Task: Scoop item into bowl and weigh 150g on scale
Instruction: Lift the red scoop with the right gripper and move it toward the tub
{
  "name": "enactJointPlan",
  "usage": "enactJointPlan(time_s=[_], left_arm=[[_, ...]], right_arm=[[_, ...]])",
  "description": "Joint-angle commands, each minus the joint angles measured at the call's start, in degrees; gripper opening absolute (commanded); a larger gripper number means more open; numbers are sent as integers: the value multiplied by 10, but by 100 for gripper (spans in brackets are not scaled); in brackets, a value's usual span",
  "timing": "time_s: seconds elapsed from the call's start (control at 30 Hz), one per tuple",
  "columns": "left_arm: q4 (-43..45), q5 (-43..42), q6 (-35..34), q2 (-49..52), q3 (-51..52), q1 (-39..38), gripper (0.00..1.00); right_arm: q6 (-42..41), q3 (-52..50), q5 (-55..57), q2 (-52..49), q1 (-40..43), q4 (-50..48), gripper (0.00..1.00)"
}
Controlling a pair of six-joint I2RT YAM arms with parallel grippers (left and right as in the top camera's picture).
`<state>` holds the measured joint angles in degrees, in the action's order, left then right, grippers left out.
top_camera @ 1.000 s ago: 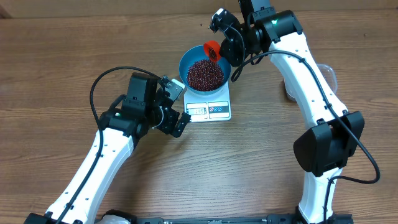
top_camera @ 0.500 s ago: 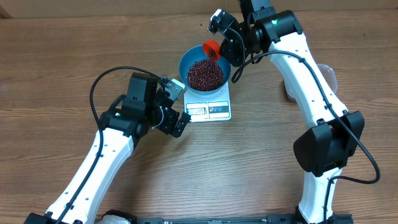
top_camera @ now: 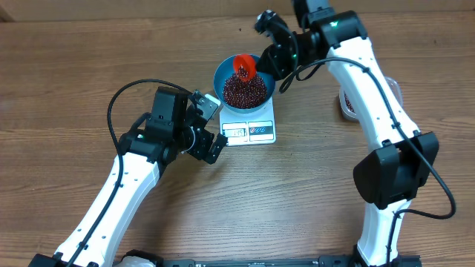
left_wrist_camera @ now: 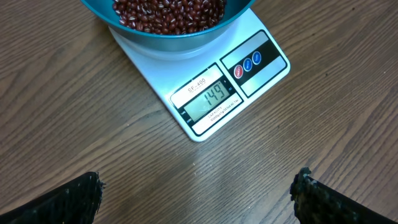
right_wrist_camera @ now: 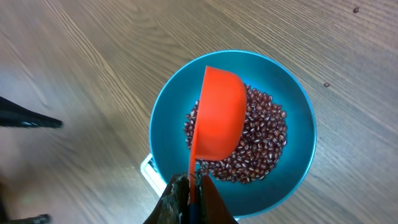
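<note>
The blue bowl (top_camera: 220,78) stands on the white scale (top_camera: 251,130) and holds a heap of maroon beans (top_camera: 246,90). My right gripper (top_camera: 269,58) is shut on the handle of an orange scoop (top_camera: 245,66), which is tilted on its side over the beans. In the right wrist view the scoop (right_wrist_camera: 221,115) shows its outer side above the beans (right_wrist_camera: 267,134), inside the bowl (right_wrist_camera: 298,165), with the right gripper (right_wrist_camera: 191,185) clamped on the handle. My left gripper (top_camera: 215,126) is open just left of the scale. In the left wrist view, the left gripper (left_wrist_camera: 196,199) frames bare table, and the scale (left_wrist_camera: 249,37) displays 149.
A clear plastic tub (top_camera: 347,102) with more beans sits at the right, partly hidden behind the right arm. Both arms' black cables loop above the wooden table (top_camera: 74,74). A few stray beans lie beyond the bowl.
The right gripper has carried the scoop from the bowl's far rim inward over the beans and tipped it further. The left arm has not moved.
</note>
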<state>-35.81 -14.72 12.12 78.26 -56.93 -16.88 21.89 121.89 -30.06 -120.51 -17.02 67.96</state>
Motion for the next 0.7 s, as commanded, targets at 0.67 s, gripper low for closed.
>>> enactJointPlan(time_s=[0.67], left_arm=[[0, -1, -6, 4, 1, 0, 100]], right_arm=[[-87, 20, -263, 54, 173, 9, 4]])
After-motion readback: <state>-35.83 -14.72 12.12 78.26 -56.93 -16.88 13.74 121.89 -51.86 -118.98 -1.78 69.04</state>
